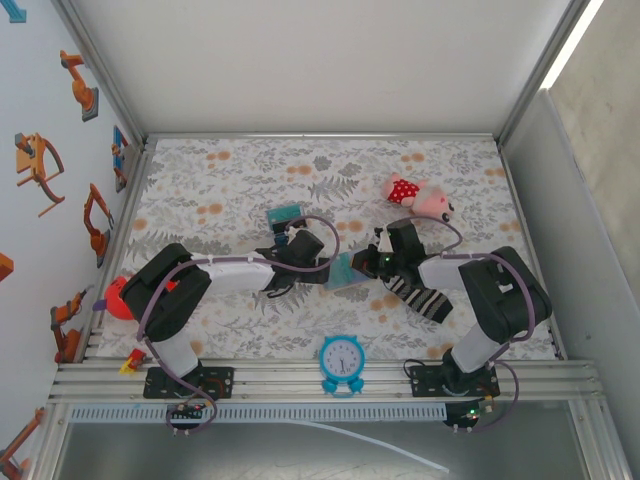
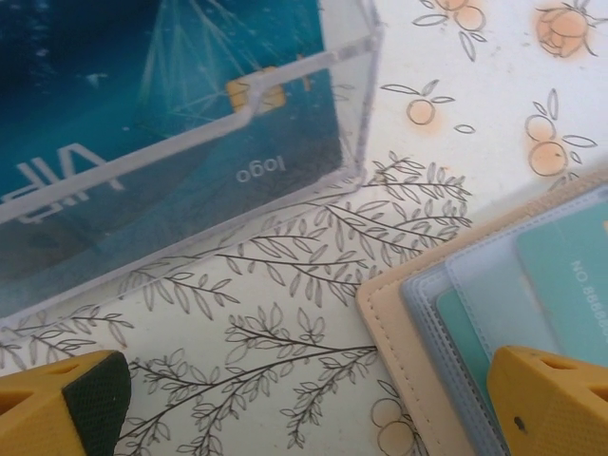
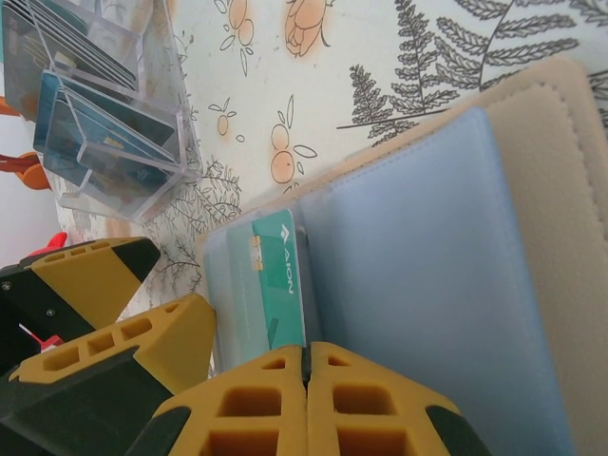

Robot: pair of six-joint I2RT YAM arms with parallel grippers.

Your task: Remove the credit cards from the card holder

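Note:
The card holder [image 1: 350, 272] lies open mid-table, tan outside [image 3: 551, 190] and pale blue inside. A teal credit card [image 3: 280, 271] sticks out of its clear sleeves, and more teal cards [image 2: 570, 285] sit in sleeves beside the tan border [image 2: 418, 332]. My right gripper [image 3: 306, 380] is shut, its tips at the holder where the teal card's end meets the blue flap. I cannot tell whether anything thin is pinched. My left gripper [image 2: 304, 418] is open just left of the holder, one finger [image 2: 551, 399] over its sleeves and the other [image 2: 57, 404] over bare cloth.
A clear acrylic box [image 1: 285, 214] holding blue cards [image 2: 142, 95] stands just behind the left gripper. A striped sock [image 1: 420, 297] lies under the right arm. A blue clock [image 1: 342, 360] stands at the near edge, a pink plush [image 1: 418, 197] at the back right and a red object [image 1: 118, 297] at the left edge.

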